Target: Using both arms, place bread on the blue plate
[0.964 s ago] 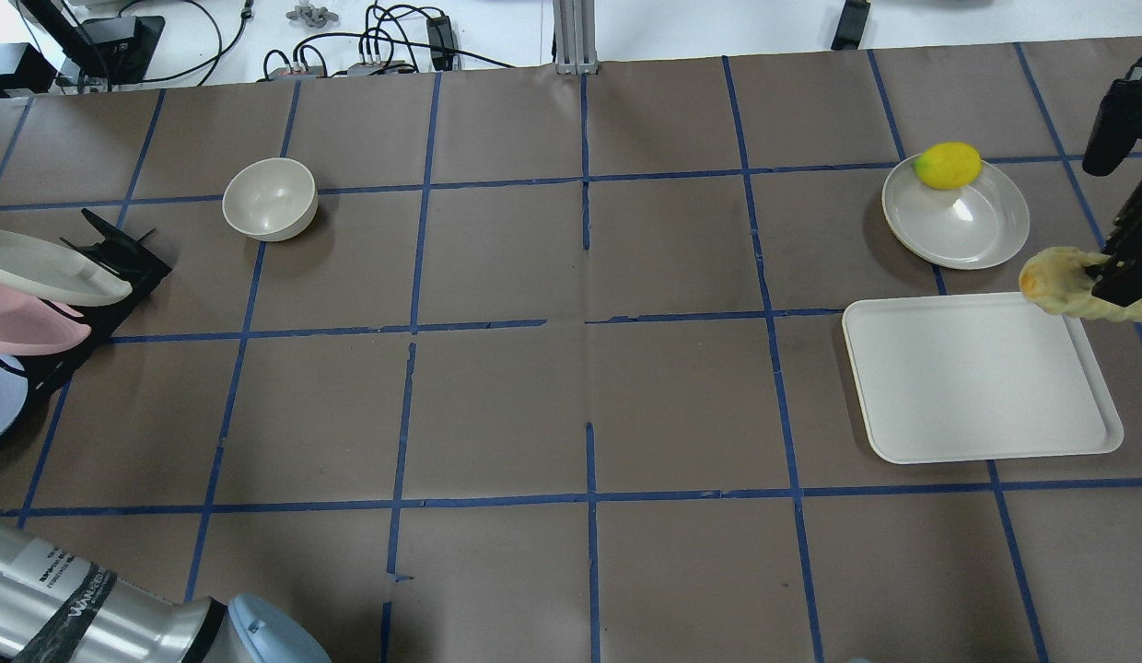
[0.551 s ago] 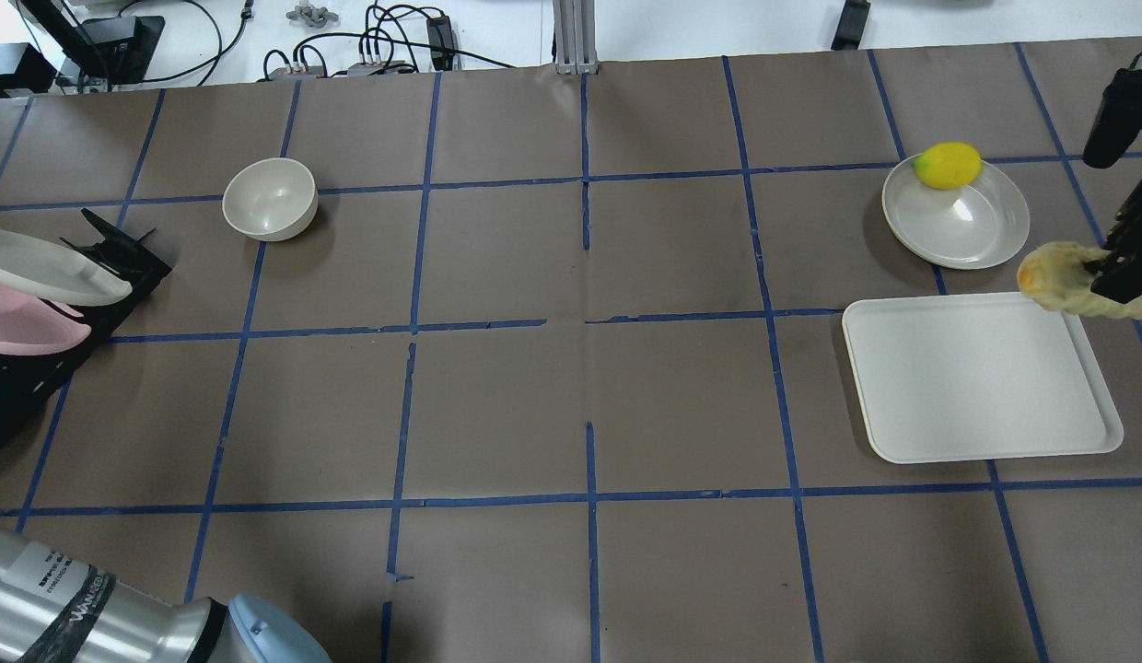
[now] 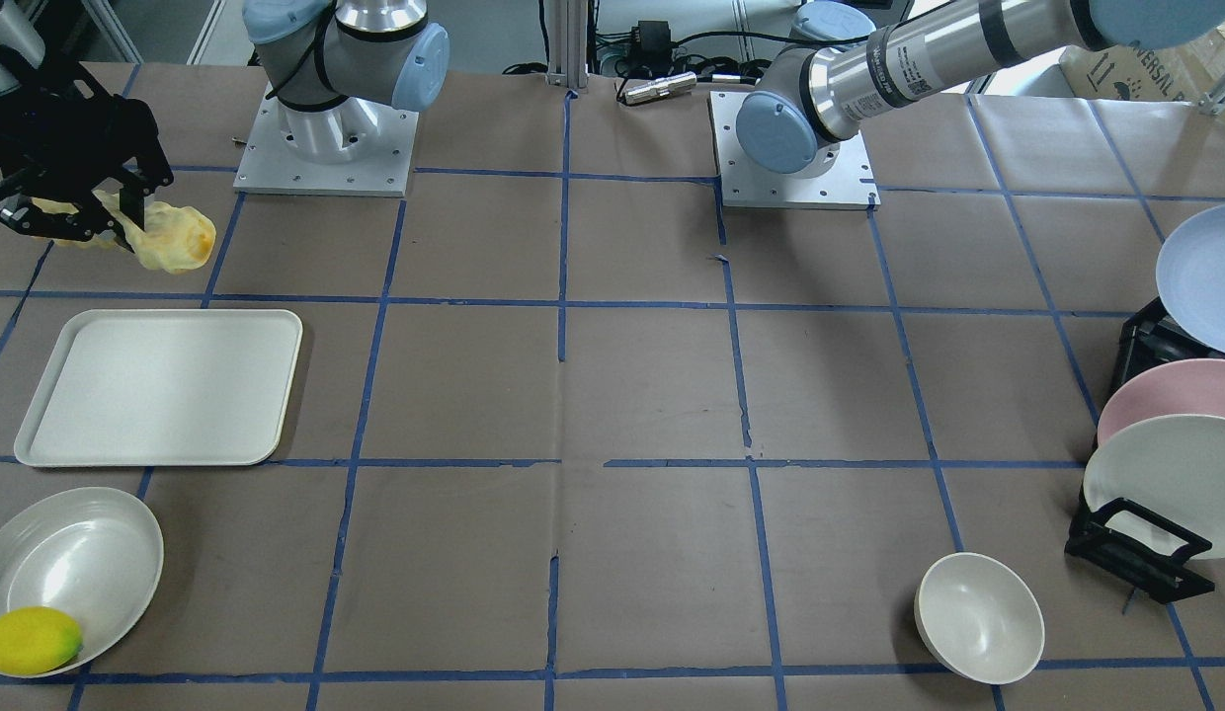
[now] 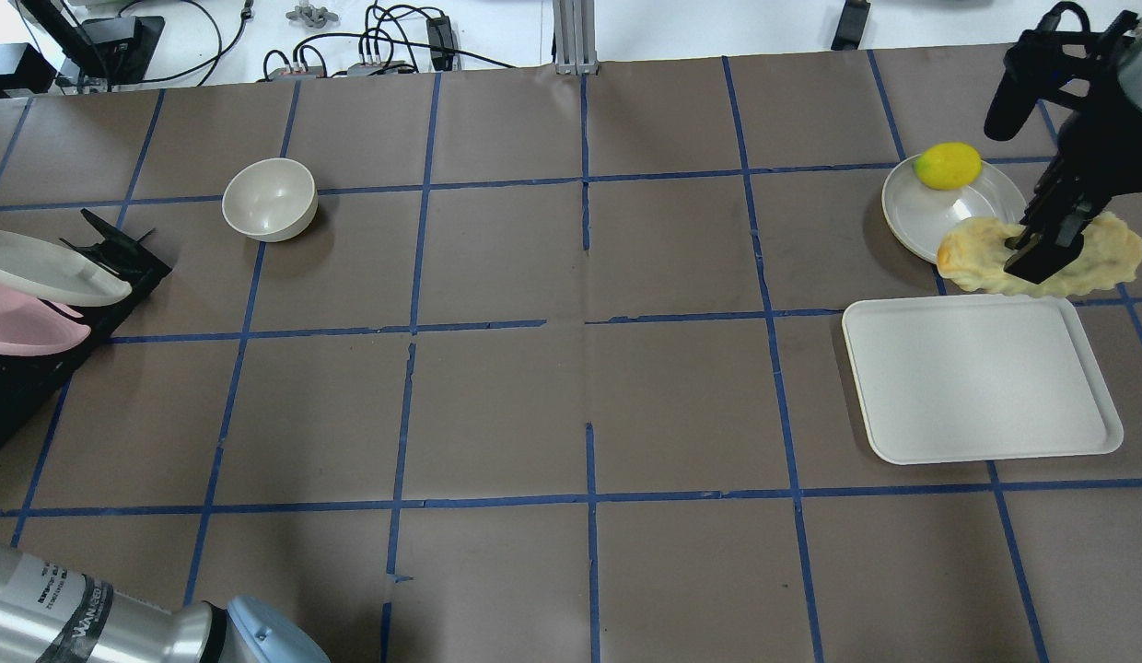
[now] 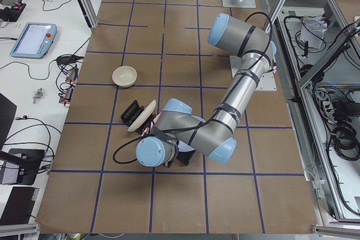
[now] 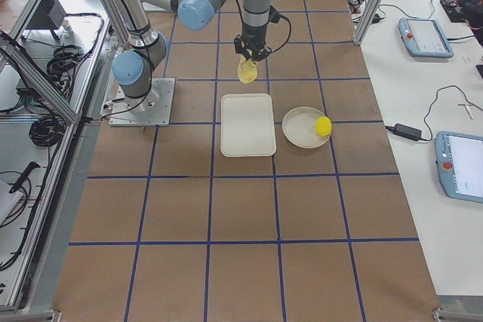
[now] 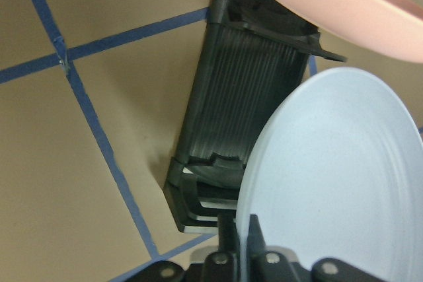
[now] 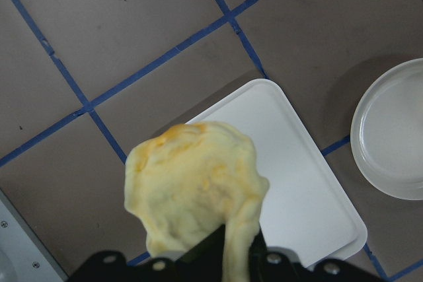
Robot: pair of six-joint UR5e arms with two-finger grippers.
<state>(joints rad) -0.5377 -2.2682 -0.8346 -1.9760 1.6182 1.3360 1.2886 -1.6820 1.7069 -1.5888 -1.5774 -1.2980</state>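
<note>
the right gripper (image 4: 1039, 258) clamped the bread (image 4: 969, 258) aloft near the tray (image 4: 976, 387), covering its middle. the left gripper (image 7: 241, 259), mostly cut off, pinched the blue plate (image 7: 330, 183) by its rim above the rack (image 7: 231, 117).

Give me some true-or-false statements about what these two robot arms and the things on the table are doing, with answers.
1. The right hand holds the bread in the air near the white tray. True.
2. The left hand grips the blue plate by its rim. True.
3. The bread rests on the blue plate. False: each is held by a different hand, at opposite ends of the table.
4. The lemon sits on the white tray. False: it lies on the round white dish beside the tray.
5. The pink plate lies flat on the table. False: it stands propped in the black rack.
</note>
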